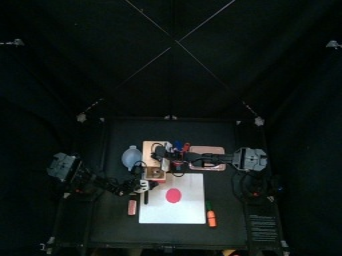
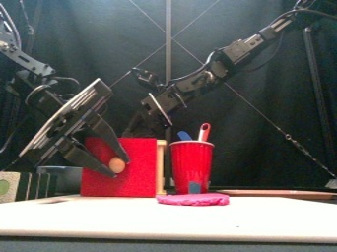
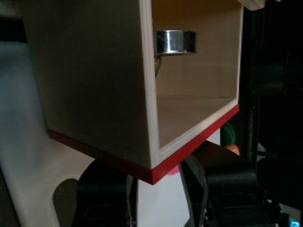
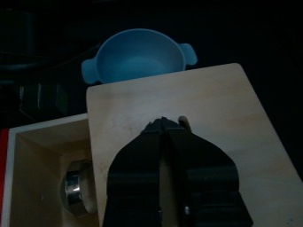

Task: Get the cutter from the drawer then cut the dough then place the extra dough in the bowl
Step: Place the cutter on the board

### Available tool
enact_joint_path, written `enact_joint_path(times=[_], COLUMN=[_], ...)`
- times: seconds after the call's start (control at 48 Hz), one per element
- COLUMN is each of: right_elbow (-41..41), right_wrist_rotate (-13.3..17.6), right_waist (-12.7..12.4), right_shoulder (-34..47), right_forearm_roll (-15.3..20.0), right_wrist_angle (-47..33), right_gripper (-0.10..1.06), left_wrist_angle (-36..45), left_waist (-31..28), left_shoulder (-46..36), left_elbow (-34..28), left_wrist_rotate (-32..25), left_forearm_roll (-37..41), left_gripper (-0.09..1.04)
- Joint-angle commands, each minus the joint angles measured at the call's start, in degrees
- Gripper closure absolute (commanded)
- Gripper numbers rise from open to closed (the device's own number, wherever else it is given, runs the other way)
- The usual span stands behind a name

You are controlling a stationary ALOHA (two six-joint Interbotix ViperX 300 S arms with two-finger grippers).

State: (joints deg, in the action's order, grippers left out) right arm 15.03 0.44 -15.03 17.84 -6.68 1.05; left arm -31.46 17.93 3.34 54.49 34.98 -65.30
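At the tabletop's [image 1: 114, 228] back, left jaws are gripping the open drawer [image 3: 196, 89]; closed right jaws are resting nearer its cutter [image 3: 175, 41].

dim booth | white board [image 1: 181, 213] bright | drawer [image 3: 196, 97] interior softly lit

White cutting board [image 1: 160, 218] lay on the black bench [image 1: 118, 232] just beside the left end effector [image 2: 112, 160], red cup [image 2: 191, 167] holding a blue knife [image 2: 184, 136] and a red knife [image 2: 203, 131] stood near the right end effector [image 2: 160, 106], orange toy [image 1: 210, 215] sat at the board's right edge, well apart from both.
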Motion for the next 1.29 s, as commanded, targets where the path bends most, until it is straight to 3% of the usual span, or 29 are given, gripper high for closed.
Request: enact_joint_path(times=[0.021, 0.167, 0.562, 0.771, 1.083, 1.292], right_elbow=[-0.2, -0.2, -0.5, -0.5, -1.1, -2.2], right_wrist_rotate=[0.1, 0.1, 0.1, 0.1, 0.2, 0.2], right_waist=[-0.4, -0.4, -0.4, -0.4, -0.4, -0.2], right_shoulder=[-0.3, -0.3, -0.3, -0.3, 0.0, -0.2], right_forearm_roll=[0.0, 0.0, 0.0, 0.0, 0.3, 0.2], right_wrist_angle=[0.9, 0.9, 0.9, 0.9, 0.9, 2.3], right_gripper=[0.93, 0.93, 0.93, 0.93, 0.93, 0.93], left_wrist_angle=[0.1, -0.4, -1.4, 0.0, 5.8, 0.8], left_waist=[0.5, 0.5, 0.5, 2.9, 7.9, 4.7], left_shoulder=[-0.5, -0.5, -1.6, -7.5, -25.8, -33.9], left_elbow=[-1.2, -1.0, -0.7, 2.4, 12.7, 15.1], left_wrist_rotate=[-0.3, -0.4, -0.5, -0.5, -1.1, -10.0], left_forearm_roll=[0.4, 0.4, 1.6, 2.5, 10.2, 23.5], left_gripper=[0.37, 0.34, 0.0, 0.0, 0.02, 0.13])
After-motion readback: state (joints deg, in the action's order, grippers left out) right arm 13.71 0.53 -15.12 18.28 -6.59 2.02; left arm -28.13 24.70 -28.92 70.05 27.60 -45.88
